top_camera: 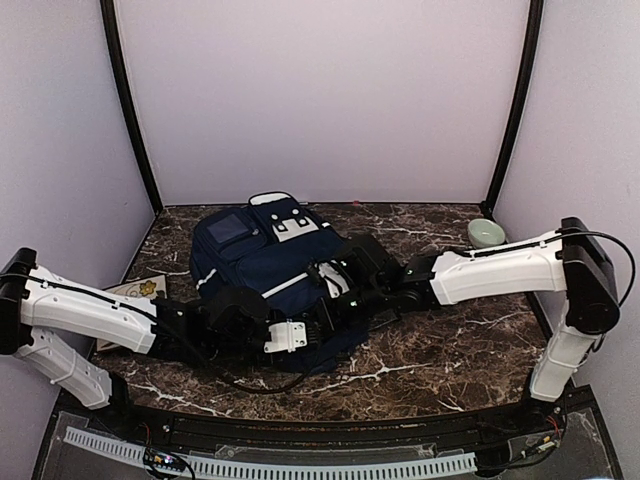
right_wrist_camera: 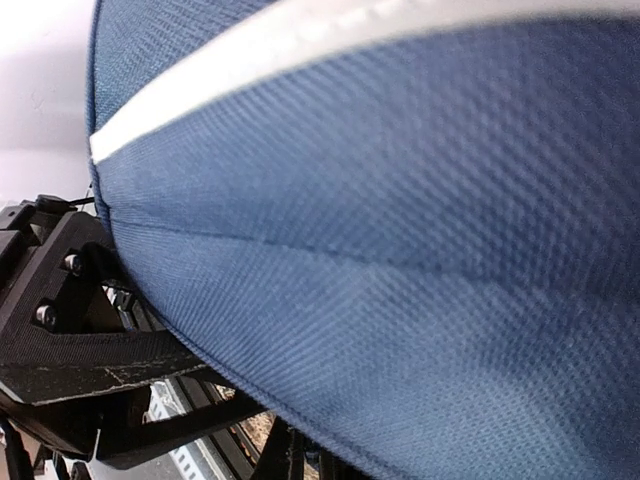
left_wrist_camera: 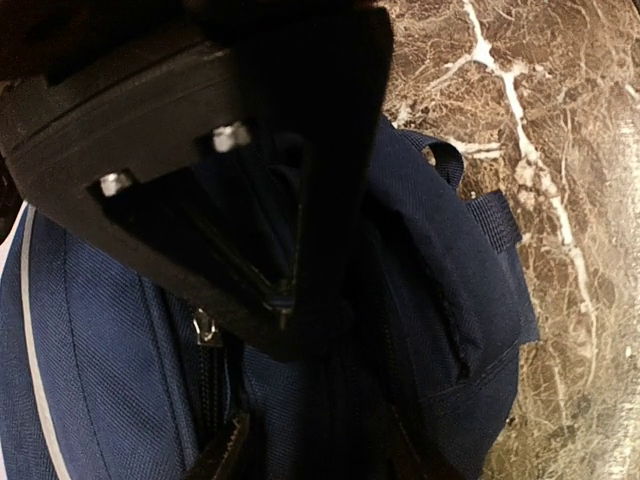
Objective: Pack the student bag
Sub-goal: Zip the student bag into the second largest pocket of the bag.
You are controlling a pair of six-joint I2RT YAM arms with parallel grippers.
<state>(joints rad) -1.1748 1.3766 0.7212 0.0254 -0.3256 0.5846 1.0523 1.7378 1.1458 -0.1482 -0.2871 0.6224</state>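
The student bag [top_camera: 255,255] lies in the middle of the table: navy, with white stripes and a light grey panel at its far end. My left gripper [top_camera: 318,328] is at the bag's near right end. In the left wrist view its fingers [left_wrist_camera: 228,452] stand apart, open, over the dark zipped opening [left_wrist_camera: 330,400]. My right gripper [top_camera: 338,283] comes in from the right and is shut on the bag's fabric [right_wrist_camera: 380,220], which covers most of the right wrist view and hides its fingers. A black gripper frame [left_wrist_camera: 190,180] looms over the opening.
A pale green bowl [top_camera: 486,233] stands at the back right. A flat printed book or card [top_camera: 135,290] lies at the left, partly under my left arm. Marble table [top_camera: 450,350] shows to the right of the bag. Walls close in on three sides.
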